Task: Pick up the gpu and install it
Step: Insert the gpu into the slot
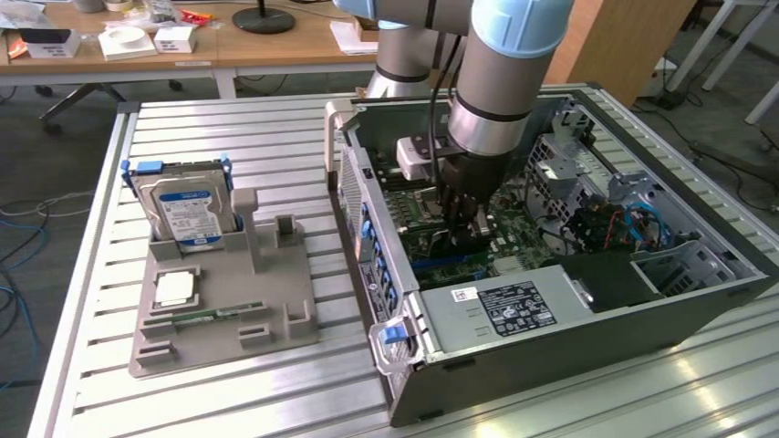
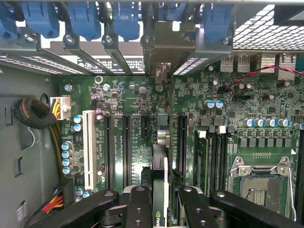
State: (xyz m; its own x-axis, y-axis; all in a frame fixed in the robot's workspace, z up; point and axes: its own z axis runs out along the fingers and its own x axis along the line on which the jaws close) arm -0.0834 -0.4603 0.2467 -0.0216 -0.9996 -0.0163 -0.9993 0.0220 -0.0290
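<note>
The gpu (image 2: 159, 159) is seen edge-on in the wrist view as a thin card standing upright over the green motherboard (image 2: 118, 99), between the long black slots. Its metal end bracket (image 2: 167, 45) reaches the rear slot openings of the case. My gripper (image 2: 159, 202) is shut on the card, one black finger (image 2: 137, 204) on each side of its upper edge. In the exterior view the gripper (image 1: 462, 219) is deep inside the open computer case (image 1: 585, 319), just above the motherboard. I cannot tell whether the card sits fully in its slot.
The grey power supply (image 1: 505, 306) lies close in front of the gripper and drive cages stand at the exterior view's right. A CPU socket (image 2: 261, 185) is beside the slots. Outside the case, a grey holder (image 1: 219, 310) carries a silver hard drive (image 1: 182, 214) and a green memory stick (image 1: 201, 317).
</note>
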